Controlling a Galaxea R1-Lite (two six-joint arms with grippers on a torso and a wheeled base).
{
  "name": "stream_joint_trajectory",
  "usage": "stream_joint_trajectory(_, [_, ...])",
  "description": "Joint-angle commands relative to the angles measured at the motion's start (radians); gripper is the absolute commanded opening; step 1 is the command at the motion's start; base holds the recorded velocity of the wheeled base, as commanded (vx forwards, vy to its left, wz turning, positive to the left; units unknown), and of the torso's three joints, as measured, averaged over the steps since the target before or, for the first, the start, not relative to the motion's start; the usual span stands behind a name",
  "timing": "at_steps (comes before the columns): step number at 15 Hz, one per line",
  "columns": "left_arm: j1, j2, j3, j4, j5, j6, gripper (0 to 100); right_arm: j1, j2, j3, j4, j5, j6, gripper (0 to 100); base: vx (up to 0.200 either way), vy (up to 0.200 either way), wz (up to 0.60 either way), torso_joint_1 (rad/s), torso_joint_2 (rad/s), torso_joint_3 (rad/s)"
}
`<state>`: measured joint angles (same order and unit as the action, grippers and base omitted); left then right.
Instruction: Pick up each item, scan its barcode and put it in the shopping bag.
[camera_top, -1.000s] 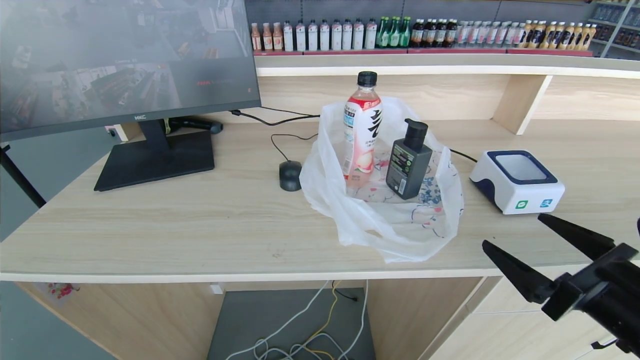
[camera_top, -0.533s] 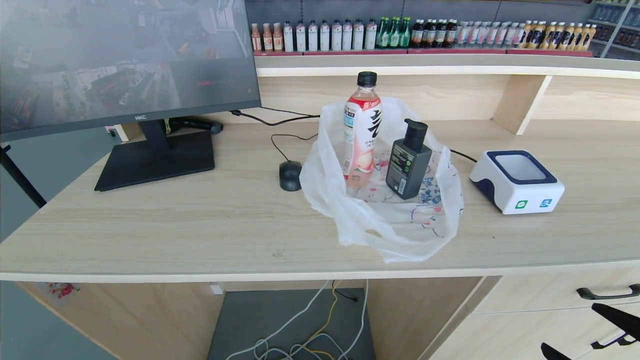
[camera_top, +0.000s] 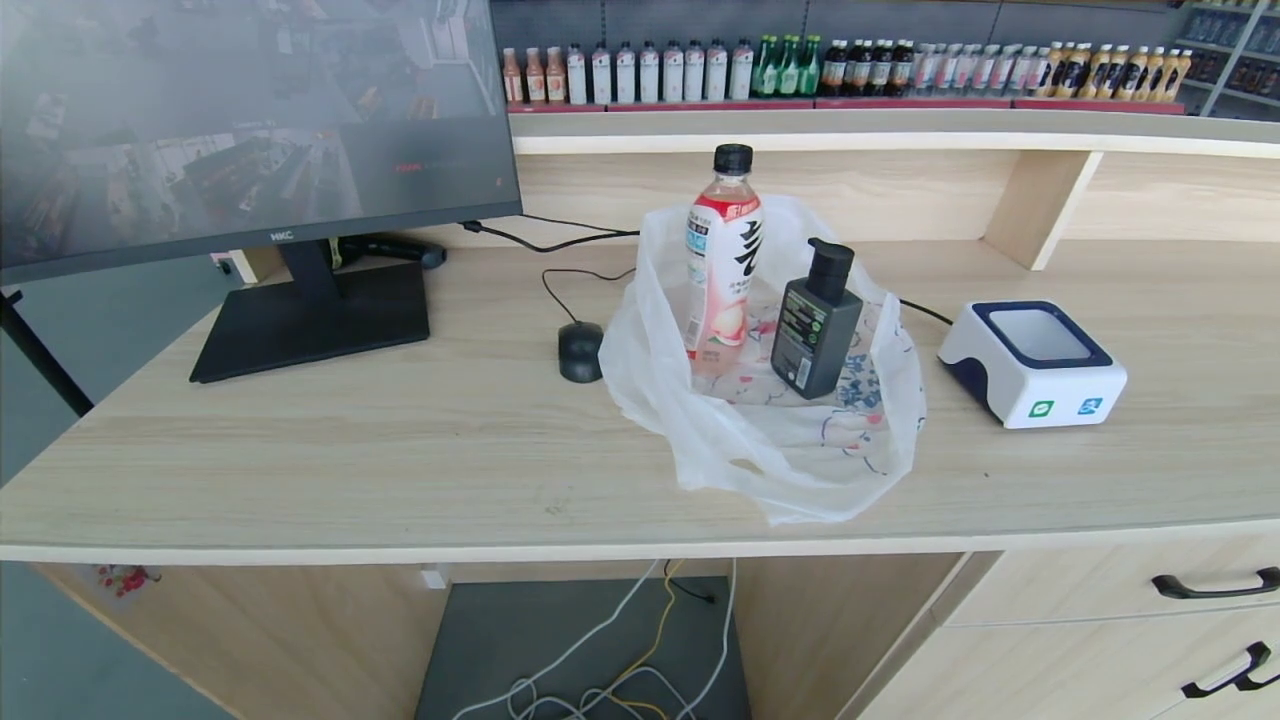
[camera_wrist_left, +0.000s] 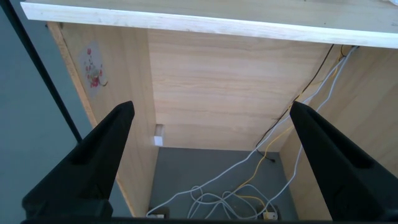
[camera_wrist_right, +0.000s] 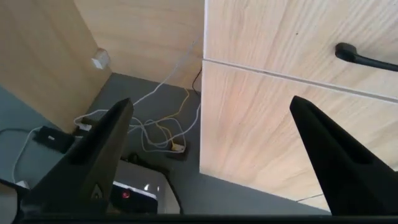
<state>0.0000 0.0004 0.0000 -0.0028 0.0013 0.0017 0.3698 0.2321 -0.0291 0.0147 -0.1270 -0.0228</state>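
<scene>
1. Both items stand in the shopping bag (camera_top: 800, 470) on the surface (camera_top: 400, 450): drink bottle (camera_top: 722, 270) and pump bottle (camera_top: 815, 335). Bagging looks done!
2. Scanner (camera_top: 1030, 365) sits right of the bag; whether they were scanned, can't tell.
3. Left gripper (camera_wrist_left: 211, 107) and right gripper (camera_wrist_right: 211, 101) hang below the bag, fingers spread, empty.
4. Both bottles carry labels; print unreadable.

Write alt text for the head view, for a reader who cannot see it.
A pink drink bottle and a dark pump bottle stand upright inside an open white shopping bag on a wooden counter, between a mouse and a barcode scanner.
</scene>
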Motion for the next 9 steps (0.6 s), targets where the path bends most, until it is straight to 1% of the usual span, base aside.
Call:
stream_joint_trajectory(1, [0.000, 0.000, 0.000, 0.000, 0.000, 0.000, 100, -0.077, -0.014, -0.003, 0.004, -0.011, 0.003, 100, 0.000, 0.000, 0.00, 0.000, 0.00, 0.000])
stream_joint_trajectory(2, [0.000, 0.000, 0.000, 0.000, 0.000, 0.000, 100, -0.147, -0.060, -0.003, 0.004, -0.023, 0.000, 100, 0.000, 0.000, 0.00, 0.000, 0.00, 0.000])
stream_joint_trajectory(3, [0.000, 0.000, 0.000, 0.000, 0.000, -0.002, 100, -0.275, -0.089, 0.000, 0.001, -0.028, 0.020, 100, 0.000, 0.000, 0.00, 0.000, 0.00, 0.000])
stream_joint_trajectory(4, [0.000, 0.000, 0.000, 0.000, 0.000, -0.002, 100, -0.348, -0.108, 0.000, 0.002, -0.026, 0.047, 100, 0.000, 0.000, 0.00, 0.000, 0.00, 0.000])
stream_joint_trajectory(5, [0.000, 0.000, 0.000, 0.000, 0.000, -0.002, 100, -0.377, -0.134, 0.002, 0.002, -0.025, 0.053, 100, 0.000, 0.000, 0.00, 0.000, 0.00, 0.000])
stream_joint_trajectory(6, [0.000, 0.000, 0.000, 0.000, 0.000, -0.002, 100, -0.373, -0.166, 0.003, 0.001, -0.025, 0.050, 100, 0.000, 0.000, 0.00, 0.000, 0.00, 0.000])
stream_joint_trajectory(7, [0.000, 0.000, 0.000, 0.000, 0.000, -0.002, 100, -0.345, -0.195, 0.003, -0.002, -0.020, 0.037, 100, 0.000, 0.000, 0.00, 0.000, 0.00, 0.000])
stream_joint_trajectory(9, [0.000, 0.000, 0.000, 0.000, 0.000, -0.002, 100, -0.361, -0.232, 0.029, -0.061, 0.038, 0.004, 100, 0.000, 0.000, 0.00, 0.000, 0.00, 0.000])
